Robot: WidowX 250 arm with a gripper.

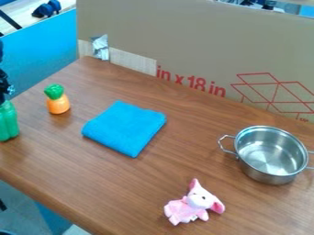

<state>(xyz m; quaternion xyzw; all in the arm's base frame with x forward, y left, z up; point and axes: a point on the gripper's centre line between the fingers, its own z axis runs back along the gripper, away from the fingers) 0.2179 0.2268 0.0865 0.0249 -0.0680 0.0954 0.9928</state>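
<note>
The bench (pixel 162 174) has a brown wooden top with darker grain running through it, and its near edge slants from the left down to the bottom of the view. The black gripper (pixel 5 87) is at the left edge, just above a smooth, ribbed green object (pixel 8 123); whether it is open, closed or clamped on that object, I cannot tell. The green object is at the bench's left side, partly cut off by the view. Near it stands an orange toy (pixel 58 104) with a leafy green top. A folded blue cloth (pixel 126 127) lies flat farther right. A shiny metal pot (pixel 273 172) with two looped handles sits upright at the right, its inside bare, and a pink plush animal (pixel 190 206) lies near the bottom. Behind the bench rises a tall cardboard sheet (pixel 184 32) with red print and line drawings, a pale strip (pixel 133 63) and a crumpled silver patch (pixel 100 47) along its lower left. To the left is a bright blue panel (pixel 40 55), with a pale wooden surface (pixel 21 19) and dark blue items (pixel 47 8) beyond it. Grey floor (pixel 18 206) shows at the lower left.
</note>
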